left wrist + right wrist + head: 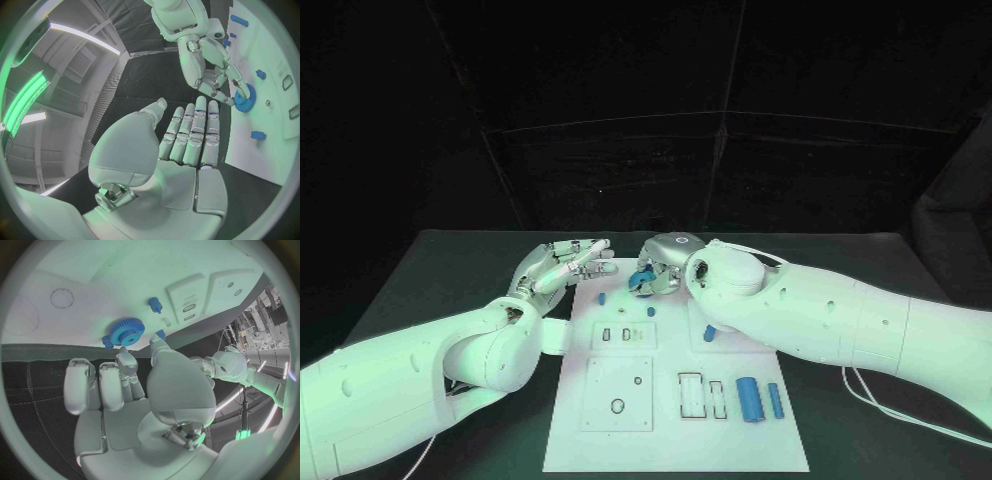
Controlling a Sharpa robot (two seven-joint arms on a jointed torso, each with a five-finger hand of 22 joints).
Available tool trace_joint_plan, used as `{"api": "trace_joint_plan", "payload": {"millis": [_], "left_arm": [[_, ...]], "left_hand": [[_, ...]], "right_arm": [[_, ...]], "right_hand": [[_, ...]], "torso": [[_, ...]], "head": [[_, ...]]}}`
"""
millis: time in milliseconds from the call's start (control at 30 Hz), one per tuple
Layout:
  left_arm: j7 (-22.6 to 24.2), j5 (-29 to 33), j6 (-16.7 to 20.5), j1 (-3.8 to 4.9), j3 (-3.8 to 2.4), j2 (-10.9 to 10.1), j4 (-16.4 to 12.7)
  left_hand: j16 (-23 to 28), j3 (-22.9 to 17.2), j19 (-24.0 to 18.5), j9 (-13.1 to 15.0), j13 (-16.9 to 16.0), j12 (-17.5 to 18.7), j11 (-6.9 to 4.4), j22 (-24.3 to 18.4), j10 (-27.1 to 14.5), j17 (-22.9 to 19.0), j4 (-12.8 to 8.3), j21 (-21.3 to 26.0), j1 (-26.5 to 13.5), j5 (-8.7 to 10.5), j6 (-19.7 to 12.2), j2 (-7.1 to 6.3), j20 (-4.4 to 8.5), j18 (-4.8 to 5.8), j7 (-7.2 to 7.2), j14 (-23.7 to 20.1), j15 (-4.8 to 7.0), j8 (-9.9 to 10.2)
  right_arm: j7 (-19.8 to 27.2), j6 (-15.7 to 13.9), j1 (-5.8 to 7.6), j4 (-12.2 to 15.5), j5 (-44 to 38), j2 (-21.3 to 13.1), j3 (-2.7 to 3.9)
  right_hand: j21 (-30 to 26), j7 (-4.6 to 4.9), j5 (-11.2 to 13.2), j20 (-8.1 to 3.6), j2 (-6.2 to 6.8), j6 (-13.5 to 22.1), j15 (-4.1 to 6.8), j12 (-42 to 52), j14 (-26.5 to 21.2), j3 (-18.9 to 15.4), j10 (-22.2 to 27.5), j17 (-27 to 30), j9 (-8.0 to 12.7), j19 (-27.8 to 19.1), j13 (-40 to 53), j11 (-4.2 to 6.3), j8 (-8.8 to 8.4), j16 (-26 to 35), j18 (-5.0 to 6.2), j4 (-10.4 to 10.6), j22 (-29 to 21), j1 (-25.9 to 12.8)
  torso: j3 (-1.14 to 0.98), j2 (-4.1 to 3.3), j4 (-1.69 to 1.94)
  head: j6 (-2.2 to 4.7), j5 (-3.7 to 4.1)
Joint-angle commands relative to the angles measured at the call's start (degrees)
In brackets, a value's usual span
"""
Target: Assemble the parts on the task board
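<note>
Table (459,260): black surface; the board lies at its middle, lengthwise away from the robot.
Task board (589,440): white plate, flat on the table, with raised plates and cut-out slots across it.
Right hand (668,262): over the far end of the board, fingers reaching down at the blue gear (128,333). The left wrist view shows its fingertips (240,94) on the gear's rim, not gripping it. The thumb points toward the gear in the right wrist view.
Left hand (564,264): just beside the board's far left corner, over the bare table, palm sideways. Fingers straight and side by side, thumb held apart, nothing in it.
Blue gear: toothed wheel at the far end of the board, lying flat against the surface; whether it sits on a peg cannot be told.
Blue cylinders (750,399): two, side by side near the board's near right edge, beside the rectangular slots.
Blue peg (710,333): short piece on the right side of the board, close under the right forearm.
Small blue part (603,297): on the board, near the left hand's fingertips, apart from the gear.
</note>
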State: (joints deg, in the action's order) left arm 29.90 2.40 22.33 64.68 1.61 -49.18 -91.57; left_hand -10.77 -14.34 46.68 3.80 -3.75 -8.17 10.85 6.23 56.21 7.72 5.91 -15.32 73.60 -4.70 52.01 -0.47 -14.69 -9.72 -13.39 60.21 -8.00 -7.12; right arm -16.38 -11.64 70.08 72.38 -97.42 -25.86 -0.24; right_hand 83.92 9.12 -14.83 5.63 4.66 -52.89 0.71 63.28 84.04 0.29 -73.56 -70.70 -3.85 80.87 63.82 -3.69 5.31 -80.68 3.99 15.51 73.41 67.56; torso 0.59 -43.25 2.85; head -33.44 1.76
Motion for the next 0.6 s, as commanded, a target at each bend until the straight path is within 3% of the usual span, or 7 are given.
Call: {"api": "trace_joint_plan", "payload": {"millis": [33, 367, 600], "left_arm": [[0.64, -0.36, -0.20, 0.11, -0.05, 0.02, -0.03], [0.60, -0.36, -0.17, 0.13, -0.06, 0.04, 0.01], [0.45, -0.36, -0.32, 0.18, -0.06, 0.15, 0.17]], "left_hand": [[0.28, 0.19, 0.26, -0.07, 0.06, 0.25, 0.06, -0.05, -0.09, 0.08, -0.30, 0.27, -0.31, 0.29, -0.03, 0.23, -0.18, -0.81, -0.70, 0.13, -0.30, 0.33], [0.33, 0.20, 0.26, -0.07, 0.07, 0.29, 0.08, -0.07, -0.11, 0.08, -0.34, 0.30, -0.35, 0.29, -0.06, 0.26, -0.19, -0.81, -0.72, 0.12, -0.31, 0.36], [0.34, 0.20, 0.26, -0.07, 0.07, 0.30, 0.09, -0.08, -0.13, 0.09, -0.36, 0.32, -0.36, 0.29, -0.07, 0.27, -0.20, -0.80, -0.73, 0.11, -0.31, 0.37]], "right_arm": [[-0.50, 1.09, 0.13, -0.08, 0.05, -0.07, 0.00], [-0.79, 3.22, 0.12, -0.30, 1.19, -0.40, -0.04], [-0.49, 2.82, 0.11, -0.32, 1.55, -0.57, -0.07]], "right_hand": [[-0.01, 0.27, -0.58, 0.38, -0.91, 0.79, -0.54, 0.04, 2.21, -1.64, 0.25, -0.01, -0.02, -0.22, -0.07, -0.68, -0.55, -0.15, -0.43, 1.12, -0.23, -1.89], [0.00, 0.39, -0.74, 0.54, -2.22, 0.98, -0.68, 0.36, 2.24, -3.20, 0.24, -0.24, -0.05, -0.22, 0.26, -0.80, -0.64, -0.18, -0.44, 1.18, -0.19, -3.20], [0.06, 0.38, -1.61, 0.57, -2.93, 0.89, -0.69, 0.73, 2.31, -3.69, 0.08, -0.60, -0.08, -0.13, 0.62, -0.79, -0.60, -0.32, -0.46, 0.92, -0.03, -2.64]], "torso": [[0.02, -0.03, -0.02], [0.03, -0.02, -0.02], [0.02, -0.03, 0.01]], "head": [[0.05, 0.07], [0.10, 0.22], [0.09, 0.35]]}}
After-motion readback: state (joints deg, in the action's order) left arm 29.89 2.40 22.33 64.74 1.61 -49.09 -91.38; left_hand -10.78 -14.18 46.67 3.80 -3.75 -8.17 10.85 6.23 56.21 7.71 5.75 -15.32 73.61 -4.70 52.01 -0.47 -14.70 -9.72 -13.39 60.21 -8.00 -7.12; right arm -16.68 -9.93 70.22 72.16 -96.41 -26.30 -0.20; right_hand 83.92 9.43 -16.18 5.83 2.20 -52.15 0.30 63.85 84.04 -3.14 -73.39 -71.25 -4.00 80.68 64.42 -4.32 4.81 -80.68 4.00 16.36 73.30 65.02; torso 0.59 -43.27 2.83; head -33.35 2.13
